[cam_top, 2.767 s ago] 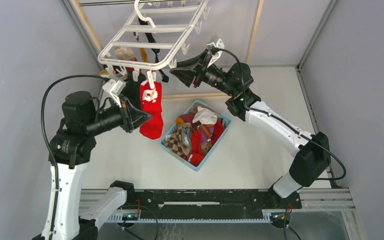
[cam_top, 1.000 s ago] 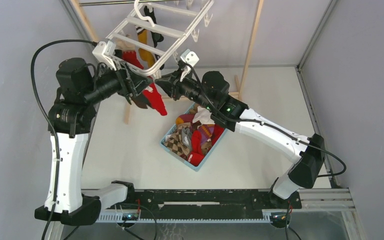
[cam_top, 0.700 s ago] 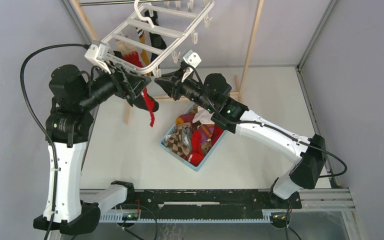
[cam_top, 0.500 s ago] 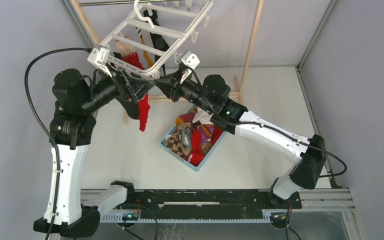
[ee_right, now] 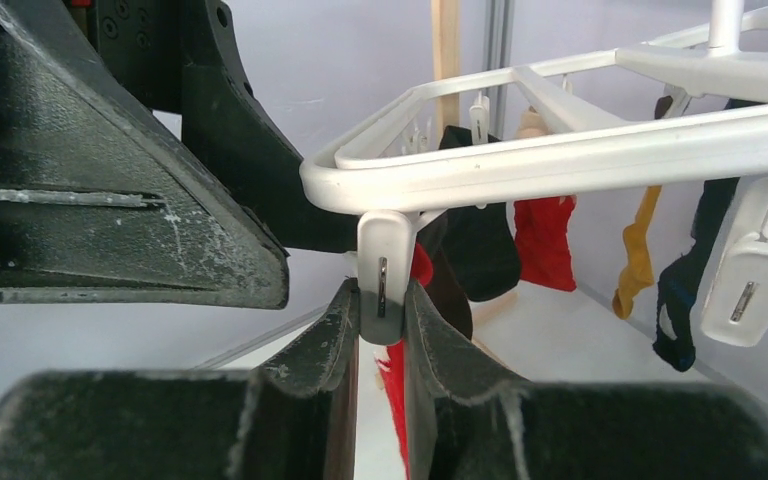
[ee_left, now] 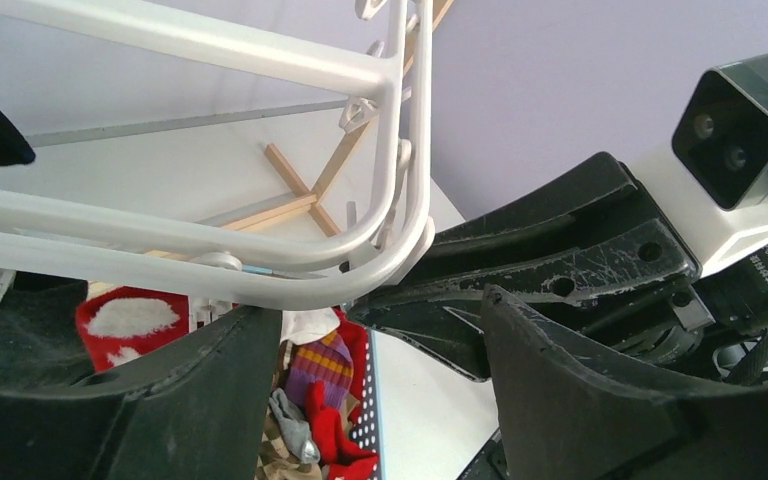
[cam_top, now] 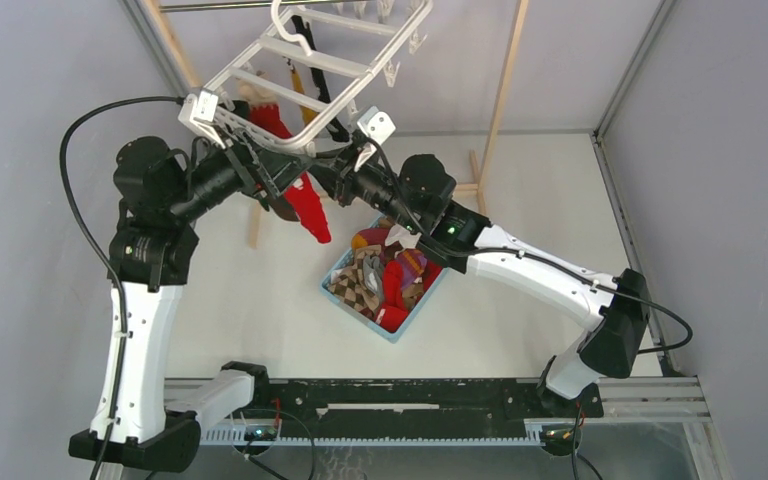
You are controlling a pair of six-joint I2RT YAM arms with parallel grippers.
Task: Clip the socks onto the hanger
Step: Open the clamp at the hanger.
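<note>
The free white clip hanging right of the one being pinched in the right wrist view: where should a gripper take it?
Probably across its two side faces, near the metal spring, coming in from the camera's side. The free clip hangs tilted and empty from the hanger, spring edge facing the camera, like the neighbouring clip that the right gripper squeezes.

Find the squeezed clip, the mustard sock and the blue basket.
squeezed clip (ee_right: pixel 382 275): right wrist view, middle of its body.
mustard sock (ee_right: pixel 640 250): right wrist view, halfway down its length.
blue basket (cam_top: pixel 358 315): top external view, near-left rim.
</note>
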